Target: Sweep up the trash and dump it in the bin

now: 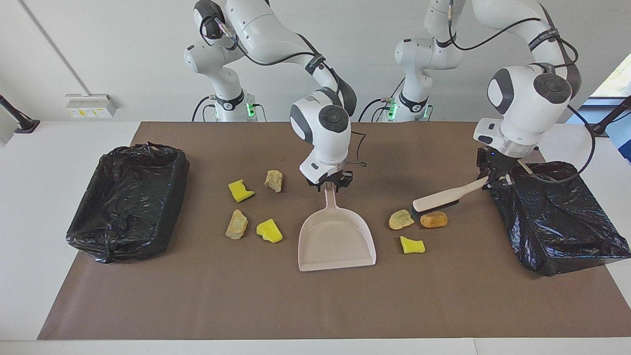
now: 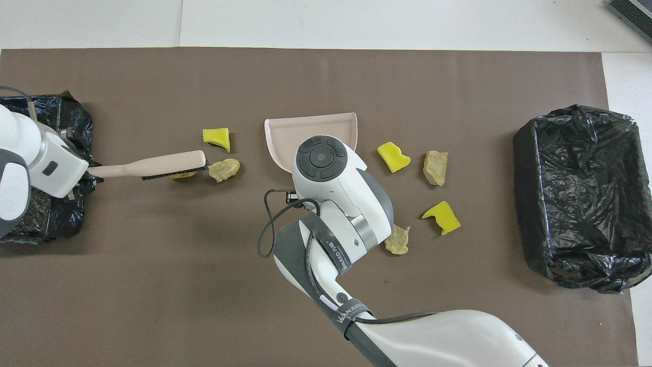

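- Gripping the end of the brush handle, the left jaws are pressing together on it, over the rim of the black-lined bin at the left arm's end of the bench.
- The brush is slanting down from them, its bristle end raised above the brown mat, over two pieces of the trash: an orange-brown lump and a pale lump just beside it.
- From overhead the brush head is hiding most of the orange-brown lump.
- A yellow sponge chunk is lying near those two, farther from the robots.
- The right jaws are closing on the tip of the dustpan's handle, fingertips still open around it, as far as I can see.
- The dustpan is lying flat in the middle of the mat, its open mouth pointing away from the robots.
- Toward the right arm's end, four more scraps are lying loose on the mat: two yellow chunks and two beige lumps.
- A second black-lined bin is sitting at that end, well apart from the scraps.
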